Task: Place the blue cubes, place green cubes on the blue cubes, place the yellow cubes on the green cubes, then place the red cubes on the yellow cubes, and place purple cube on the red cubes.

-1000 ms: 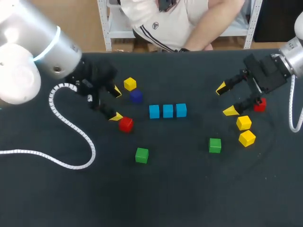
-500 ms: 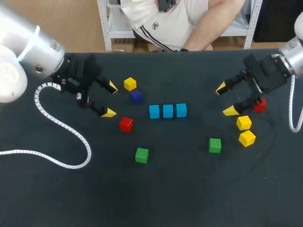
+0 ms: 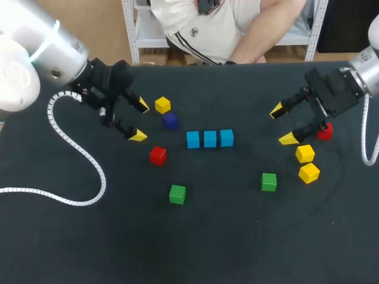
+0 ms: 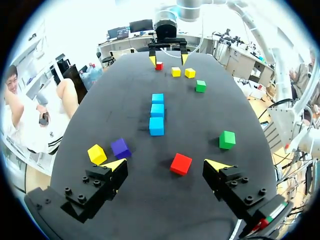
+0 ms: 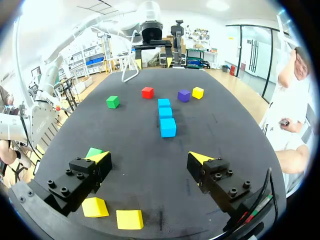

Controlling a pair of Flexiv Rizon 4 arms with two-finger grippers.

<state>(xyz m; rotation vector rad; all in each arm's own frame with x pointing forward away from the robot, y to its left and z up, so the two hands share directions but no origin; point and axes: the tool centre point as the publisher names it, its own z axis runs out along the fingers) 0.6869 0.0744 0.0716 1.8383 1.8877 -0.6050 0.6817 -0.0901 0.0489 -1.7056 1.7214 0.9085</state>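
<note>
Left gripper [image 3: 140,120] hangs over the left part of the bench [image 3: 225,236], fingers spread wide and holding nothing; the left yellow cube [image 3: 162,105] and the purple cube [image 3: 170,120] sit just beside its fingertips, the left red cube [image 3: 157,155] a little nearer the front; the left green cube [image 3: 177,194] lies apart, nearer the front edge. The three blue cubes [image 3: 210,139] stand mid-bench in a straight row, touching or nearly so, with nothing on top; the base layer is judged laid and the green layer not yet begun. The right green cube [image 3: 269,181] lies alone to the right of the row; the right gripper [image 3: 282,124] hangs beyond it, likewise spread and empty; the two right yellow cubes [image 3: 307,163] sit close together beside it, the right red cube [image 3: 324,131] partly hidden behind its lower finger. Handling, as judged: the cubes look small, rigid and light, with flat faces that may be smooth; take each across two opposite faces, fingers square to them and not on the corners; a skewed grip risks twisting the cube; a hard set-down could shift the blue row.
</note>
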